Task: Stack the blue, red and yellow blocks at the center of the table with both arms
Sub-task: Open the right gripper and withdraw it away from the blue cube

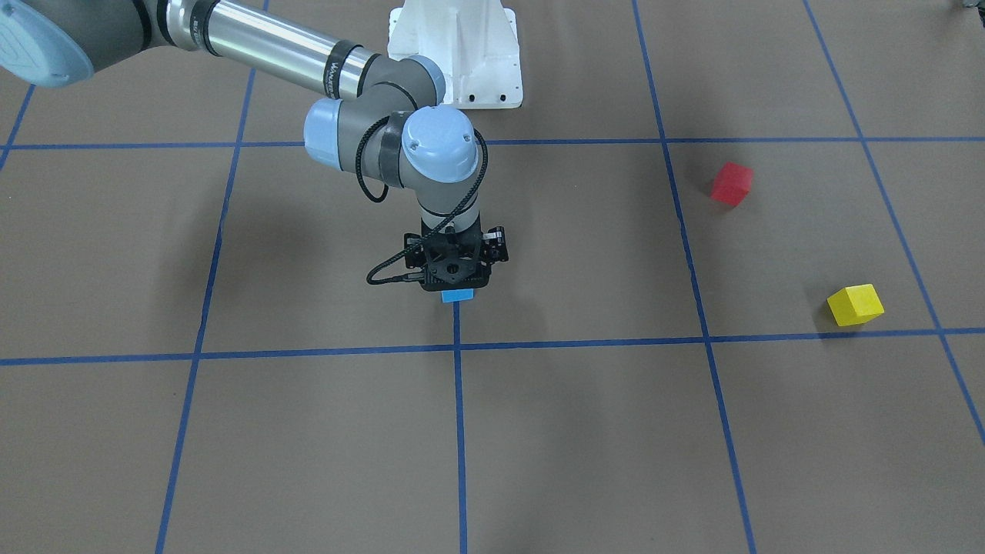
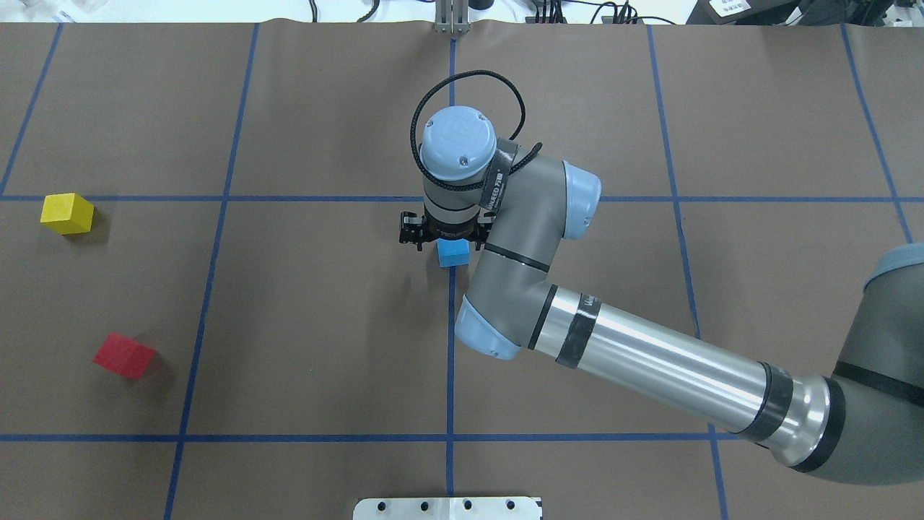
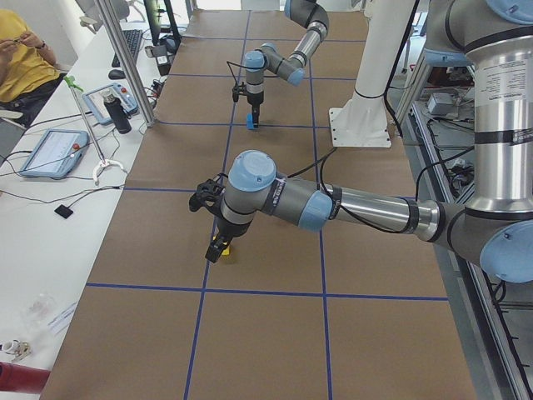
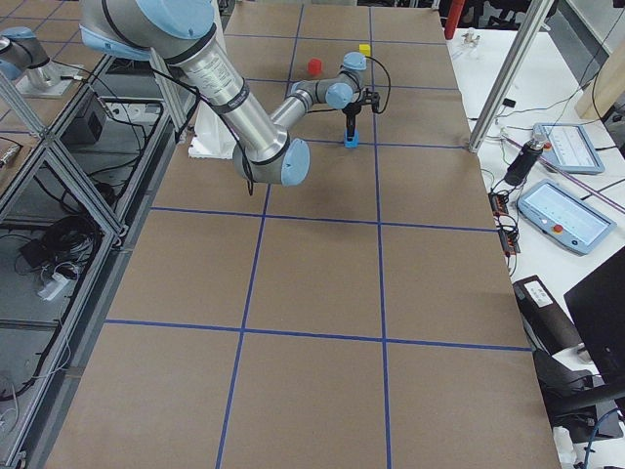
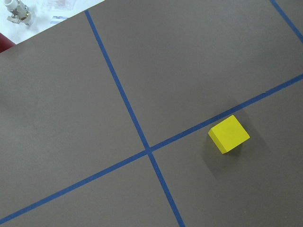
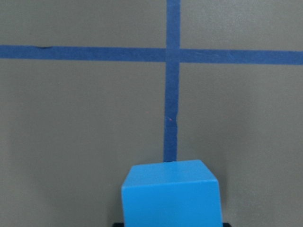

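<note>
My right gripper (image 2: 442,242) points straight down at the table's center and is open around the blue block (image 2: 453,253), which sits at or just above a blue tape line. The block fills the bottom of the right wrist view (image 6: 170,194). The red block (image 2: 124,355) and the yellow block (image 2: 67,214) lie apart on the left side of the table. The yellow block also shows in the left wrist view (image 5: 228,134), seen from above. My left gripper (image 3: 218,247) shows only in the exterior left view, high above the yellow block (image 3: 221,253); I cannot tell if it is open or shut.
The table is covered in brown paper (image 2: 325,347) with a grid of blue tape lines. The white robot base (image 1: 455,54) stands at the table's edge. Tablets and a person (image 3: 25,58) are at a side bench beyond the table.
</note>
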You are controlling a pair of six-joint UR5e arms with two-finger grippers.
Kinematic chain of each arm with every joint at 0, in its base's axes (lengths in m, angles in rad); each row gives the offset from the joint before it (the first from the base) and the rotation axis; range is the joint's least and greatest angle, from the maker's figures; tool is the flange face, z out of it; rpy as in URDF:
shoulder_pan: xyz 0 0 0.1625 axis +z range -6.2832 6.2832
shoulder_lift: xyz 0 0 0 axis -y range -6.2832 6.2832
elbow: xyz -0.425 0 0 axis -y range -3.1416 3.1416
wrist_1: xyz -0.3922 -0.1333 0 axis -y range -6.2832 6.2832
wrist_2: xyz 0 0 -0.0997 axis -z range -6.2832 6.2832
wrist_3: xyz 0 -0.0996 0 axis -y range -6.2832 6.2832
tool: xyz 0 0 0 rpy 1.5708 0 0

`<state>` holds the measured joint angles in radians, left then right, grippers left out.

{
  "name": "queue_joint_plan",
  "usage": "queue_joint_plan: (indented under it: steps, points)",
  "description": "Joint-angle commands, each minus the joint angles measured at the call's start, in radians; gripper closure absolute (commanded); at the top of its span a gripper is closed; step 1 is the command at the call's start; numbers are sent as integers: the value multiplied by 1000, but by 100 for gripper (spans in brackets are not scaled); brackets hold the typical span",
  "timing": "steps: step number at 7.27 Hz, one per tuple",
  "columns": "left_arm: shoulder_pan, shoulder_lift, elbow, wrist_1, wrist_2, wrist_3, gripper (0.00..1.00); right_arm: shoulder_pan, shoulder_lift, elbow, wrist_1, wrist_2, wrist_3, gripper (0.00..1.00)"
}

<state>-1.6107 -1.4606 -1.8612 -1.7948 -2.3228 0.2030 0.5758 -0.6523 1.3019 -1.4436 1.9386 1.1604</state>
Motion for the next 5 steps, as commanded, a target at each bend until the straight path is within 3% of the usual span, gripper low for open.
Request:
queue_joint_plan:
  steps: [1,2,4,5]
  points:
    - [0,-7,-18,-3,-21,0,0,152,-10,49,-6,95,-25,1]
    - [0,-7,-16,-17,-99,-102,0,241,-47,80,-6,161,-84,1]
    - [30,-7,7,-209,-110,-207,0,429,-210,189,-8,261,-337,1]
    - [116,-14,8,-212,-104,-249,0,534,-280,215,-8,314,-502,1]
